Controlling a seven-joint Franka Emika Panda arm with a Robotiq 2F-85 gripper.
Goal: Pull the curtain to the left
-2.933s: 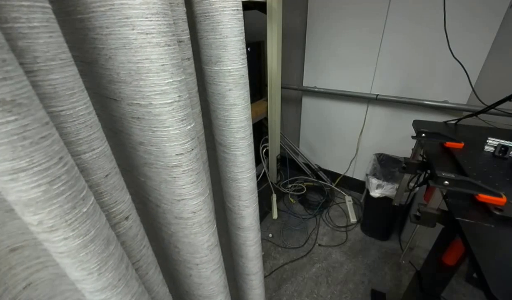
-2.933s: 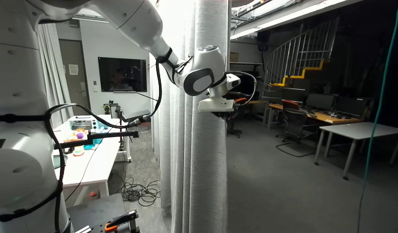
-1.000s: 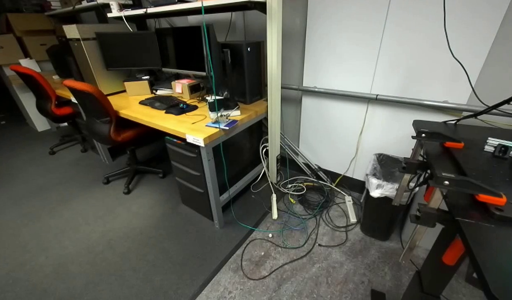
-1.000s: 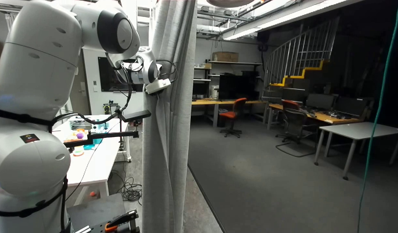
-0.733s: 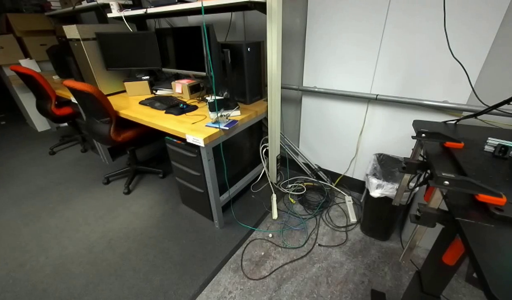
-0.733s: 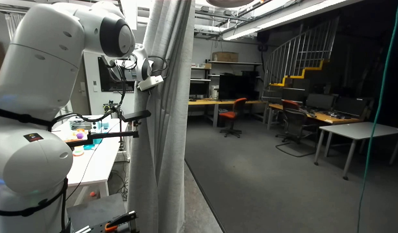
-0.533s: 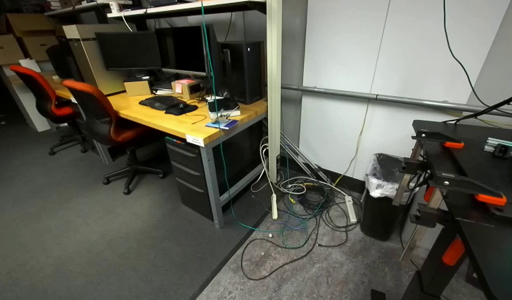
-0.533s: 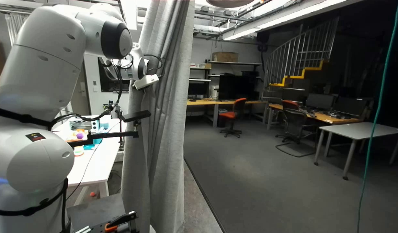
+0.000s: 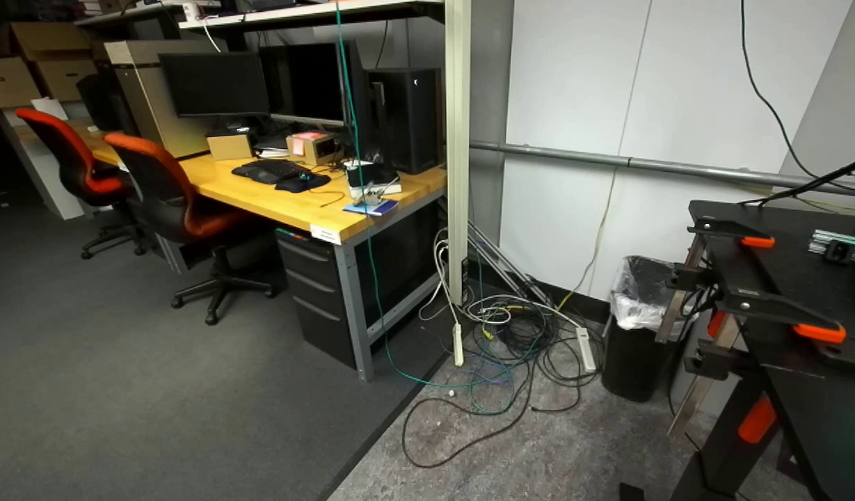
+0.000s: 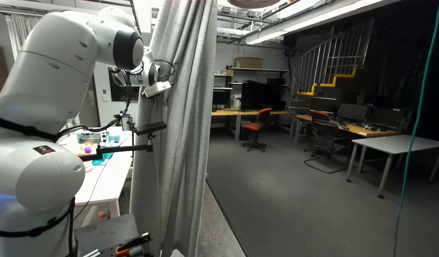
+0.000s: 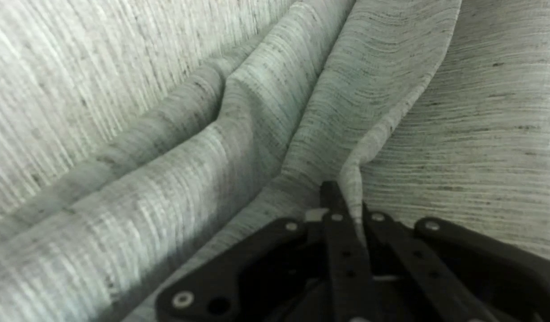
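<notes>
We find the hand [image 11: 350, 203] clamped on a pinched fold of the curtain [image 10: 189, 117], which hangs bunched, its lower part slanting left. The curtain has lately cleared an exterior view that it had half filled, exposing the wooden worktop [image 9: 288, 202] and a chair [image 9: 156, 184]. We judge the pull well advanced, perhaps unfinished. A black bar [image 10: 125, 149] and a clamp [image 10: 134, 242] overlap the curtain's left margin; contact cannot be told, and we note a snagging risk. The arm [image 10: 58, 75] itself may limit further travel.

This is a robotics lab. In an exterior view, a white jointed robot arm [image 10: 58, 67] stands near left, flat black monitors [image 10: 352, 115] far right.
</notes>
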